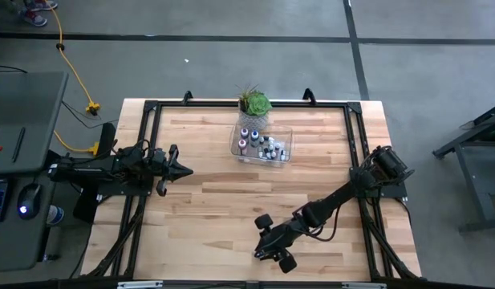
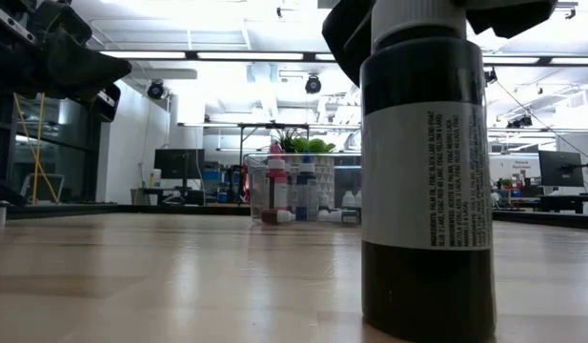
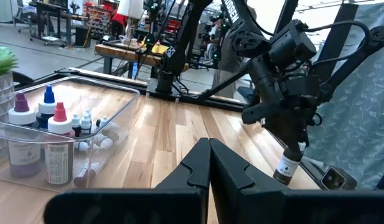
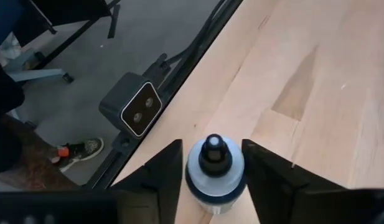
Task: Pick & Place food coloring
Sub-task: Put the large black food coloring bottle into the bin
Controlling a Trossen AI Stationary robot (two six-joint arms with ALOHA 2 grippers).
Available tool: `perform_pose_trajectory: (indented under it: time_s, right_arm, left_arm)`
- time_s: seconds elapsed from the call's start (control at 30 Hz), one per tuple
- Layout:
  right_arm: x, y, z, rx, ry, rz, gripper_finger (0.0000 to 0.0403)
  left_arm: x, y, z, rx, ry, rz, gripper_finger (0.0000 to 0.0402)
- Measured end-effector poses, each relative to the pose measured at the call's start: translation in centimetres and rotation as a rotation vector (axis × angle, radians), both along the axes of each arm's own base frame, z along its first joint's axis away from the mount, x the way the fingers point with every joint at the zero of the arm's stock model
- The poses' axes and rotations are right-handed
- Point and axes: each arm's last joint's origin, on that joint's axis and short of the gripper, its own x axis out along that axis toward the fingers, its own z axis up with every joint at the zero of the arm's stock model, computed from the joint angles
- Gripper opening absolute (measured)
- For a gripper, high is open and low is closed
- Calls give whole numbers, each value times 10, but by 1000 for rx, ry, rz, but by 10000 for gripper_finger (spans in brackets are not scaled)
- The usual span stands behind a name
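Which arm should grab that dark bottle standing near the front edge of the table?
The right. Its tool is already straddling the bottle, one finger on each side, closing in. The left tool hangs far off over the table's left side with nothing in it, fingers together.

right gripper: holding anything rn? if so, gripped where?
Not settled. The right gripper has its fingers either side of an upright dark bottle, at its shoulder just below the cap; whether they are clamped on it can't be told. The left gripper holds nothing.

Bare tabletop; tray, plant block rear.
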Motion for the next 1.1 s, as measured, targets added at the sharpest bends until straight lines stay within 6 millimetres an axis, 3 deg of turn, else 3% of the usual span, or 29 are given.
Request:
perform_pose_trajectory:
  time_s: [0.2, 0.57, 0.9, 1.1]
  right_arm:
    - [0, 0, 0, 5, 7, 11, 118]
    - [3, 2, 7, -4, 31, 11, 115]
    - [25, -4, 52, -58, 21, -11, 114]
    - [37, -18, 86, -36, -57, -16, 114]
  left_arm:
    - [0, 0, 0, 0, 0, 0, 0]
    - [0, 0, 0, 0, 0, 0, 0]
    - [0, 0, 0, 0, 0, 0, 0]
    - [0, 0, 0, 0, 0, 1, 0]
